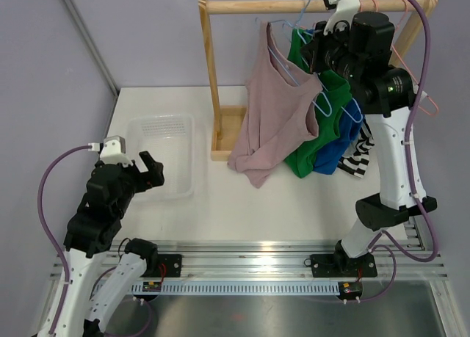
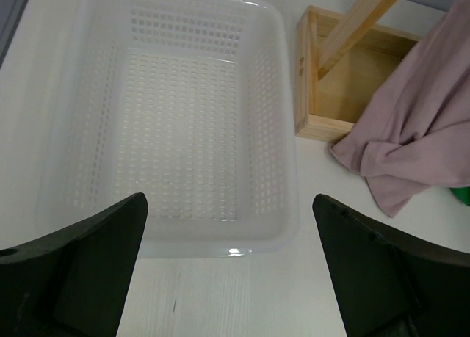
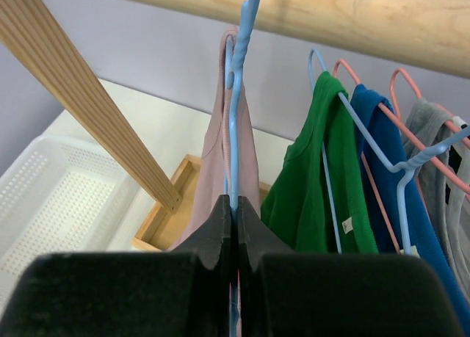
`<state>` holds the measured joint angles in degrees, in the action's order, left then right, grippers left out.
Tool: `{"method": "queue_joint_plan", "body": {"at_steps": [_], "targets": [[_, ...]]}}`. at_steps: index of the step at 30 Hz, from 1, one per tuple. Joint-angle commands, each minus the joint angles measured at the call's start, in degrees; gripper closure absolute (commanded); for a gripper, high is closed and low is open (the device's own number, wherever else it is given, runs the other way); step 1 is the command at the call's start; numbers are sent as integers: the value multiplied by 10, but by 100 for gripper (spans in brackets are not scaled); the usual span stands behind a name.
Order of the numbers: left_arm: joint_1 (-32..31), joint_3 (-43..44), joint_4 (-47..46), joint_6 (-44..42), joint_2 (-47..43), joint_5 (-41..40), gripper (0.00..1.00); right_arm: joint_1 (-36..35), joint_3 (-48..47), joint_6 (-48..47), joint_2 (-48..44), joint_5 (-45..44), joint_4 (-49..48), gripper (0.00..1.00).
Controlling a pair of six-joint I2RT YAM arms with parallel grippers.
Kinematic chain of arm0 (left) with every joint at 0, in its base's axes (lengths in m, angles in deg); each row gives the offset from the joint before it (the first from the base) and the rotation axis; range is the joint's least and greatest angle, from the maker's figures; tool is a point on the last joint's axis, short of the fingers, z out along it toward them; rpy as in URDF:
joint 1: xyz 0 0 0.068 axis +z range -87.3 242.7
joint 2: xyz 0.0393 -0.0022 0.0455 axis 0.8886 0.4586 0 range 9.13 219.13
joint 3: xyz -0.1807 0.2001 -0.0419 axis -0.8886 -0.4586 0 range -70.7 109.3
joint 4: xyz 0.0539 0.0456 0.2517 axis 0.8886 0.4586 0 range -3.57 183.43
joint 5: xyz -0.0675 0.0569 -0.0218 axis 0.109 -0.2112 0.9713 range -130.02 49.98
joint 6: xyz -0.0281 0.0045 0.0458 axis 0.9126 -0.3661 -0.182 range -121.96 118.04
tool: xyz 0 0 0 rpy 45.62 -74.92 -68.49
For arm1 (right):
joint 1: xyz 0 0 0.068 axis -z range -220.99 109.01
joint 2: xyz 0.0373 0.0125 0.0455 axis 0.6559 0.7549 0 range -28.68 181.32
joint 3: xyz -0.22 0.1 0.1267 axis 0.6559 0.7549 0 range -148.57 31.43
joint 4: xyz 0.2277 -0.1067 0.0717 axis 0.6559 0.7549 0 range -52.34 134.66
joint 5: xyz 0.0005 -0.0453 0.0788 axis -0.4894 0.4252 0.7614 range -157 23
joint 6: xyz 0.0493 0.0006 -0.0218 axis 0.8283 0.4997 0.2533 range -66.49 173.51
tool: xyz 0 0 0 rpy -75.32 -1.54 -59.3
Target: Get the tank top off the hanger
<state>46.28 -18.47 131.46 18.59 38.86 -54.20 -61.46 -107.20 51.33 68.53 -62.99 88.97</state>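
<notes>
A mauve tank top (image 1: 275,113) hangs on a light blue hanger (image 1: 285,64) lifted off the wooden rod (image 1: 294,6); its hem lies bunched on the table. In the right wrist view the tank top (image 3: 217,168) drapes behind the blue hanger (image 3: 239,95). My right gripper (image 1: 310,42) (image 3: 235,201) is shut on this hanger's wire just below the rod. My left gripper (image 1: 150,168) (image 2: 229,199) is open and empty, well above the near edge of the white basket (image 2: 290,168). The tank top's hem (image 2: 411,131) shows to its right.
A green top (image 1: 334,124), a blue top (image 1: 345,142) and a striped garment (image 1: 360,157) hang on other hangers right of the tank top. The rack's wooden post and base box (image 1: 228,131) stand between the basket (image 1: 183,183) and the clothes.
</notes>
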Motion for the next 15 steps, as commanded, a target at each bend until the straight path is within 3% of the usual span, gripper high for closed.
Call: {"method": "queue_joint_plan", "body": {"at_steps": [1, 7, 11, 15], "targets": [[2, 45, -23, -9, 14, 77, 1, -2, -30, 16, -30, 16, -65, 100], [-25, 84, -65, 16, 69, 197, 1, -2, 95, 54, -125, 73, -97, 100], [-167, 132, -107, 34, 120, 119, 1, -2, 204, 63, -212, 119, -99, 100], [-243, 176, -149, 46, 182, 60, 1, -2, 335, 82, -287, 154, -111, 100]]}}
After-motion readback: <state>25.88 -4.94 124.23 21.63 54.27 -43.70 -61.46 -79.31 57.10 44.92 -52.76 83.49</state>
